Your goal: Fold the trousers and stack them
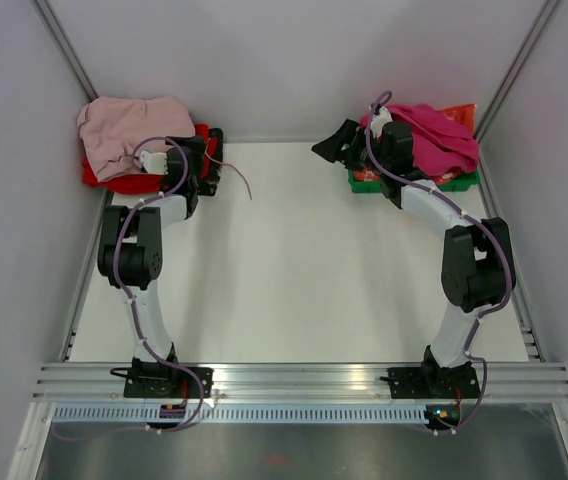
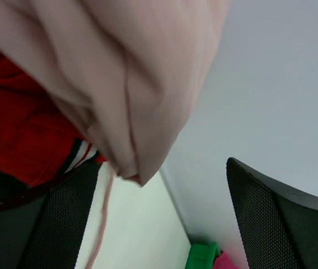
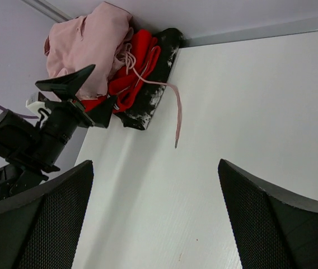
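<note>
Leftmost, the trousers (image 1: 129,130) lie heaped on red folded garments (image 1: 109,183) in the far corner; the left gripper (image 2: 162,165) beside them gapes wide, empty. Rightward, the right gripper (image 3: 155,163) spreads wide, empty, near the magenta garment (image 1: 439,135).

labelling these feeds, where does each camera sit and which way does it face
Top external: above and behind the bases, looking down on the table; both arms whole, left gripper and right gripper near the far corners.
Left wrist: on the left arm, close on the trousers over red garments; own open fingers frame it.
Right wrist: on the right arm, facing across the table to the left corner; own fingers show.
Shared: top and right wrist both show the left gripper beside the trousers.
</note>
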### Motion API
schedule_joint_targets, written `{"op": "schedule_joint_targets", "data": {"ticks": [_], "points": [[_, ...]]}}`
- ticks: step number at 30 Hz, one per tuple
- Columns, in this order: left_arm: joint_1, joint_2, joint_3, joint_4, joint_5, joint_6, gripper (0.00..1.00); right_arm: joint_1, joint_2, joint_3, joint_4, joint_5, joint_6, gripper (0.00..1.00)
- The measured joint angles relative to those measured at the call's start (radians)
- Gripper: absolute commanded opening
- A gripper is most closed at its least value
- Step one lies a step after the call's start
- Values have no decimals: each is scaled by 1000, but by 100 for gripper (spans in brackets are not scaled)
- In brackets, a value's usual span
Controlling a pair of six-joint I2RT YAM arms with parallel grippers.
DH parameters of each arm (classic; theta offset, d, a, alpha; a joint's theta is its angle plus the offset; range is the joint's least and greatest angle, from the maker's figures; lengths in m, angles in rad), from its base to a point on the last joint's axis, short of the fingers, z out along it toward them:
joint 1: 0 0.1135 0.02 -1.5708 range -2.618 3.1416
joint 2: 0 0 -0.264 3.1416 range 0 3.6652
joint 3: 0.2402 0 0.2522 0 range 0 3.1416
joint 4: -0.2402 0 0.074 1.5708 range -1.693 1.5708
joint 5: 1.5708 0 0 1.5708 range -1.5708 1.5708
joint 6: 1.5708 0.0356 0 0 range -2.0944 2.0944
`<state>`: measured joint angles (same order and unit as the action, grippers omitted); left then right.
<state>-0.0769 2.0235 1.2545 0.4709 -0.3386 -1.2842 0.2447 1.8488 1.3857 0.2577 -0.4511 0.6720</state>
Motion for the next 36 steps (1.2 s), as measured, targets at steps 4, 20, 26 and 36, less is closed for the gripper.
{"op": "schedule_joint_targets", "data": {"ticks": [4, 20, 26, 36], "points": [[11, 53, 50, 92, 3, -24, 100, 0, 0, 0, -4, -7, -4, 98], [59, -147, -98, 56, 123, -106, 99, 0, 53, -27, 18, -45, 24, 98], [87, -145, -105, 87, 136, -117, 98, 0, 53, -56, 29, -47, 38, 98], [130, -46, -34, 49, 131, -117, 97, 0, 53, -61, 34, -47, 39, 98]]}}
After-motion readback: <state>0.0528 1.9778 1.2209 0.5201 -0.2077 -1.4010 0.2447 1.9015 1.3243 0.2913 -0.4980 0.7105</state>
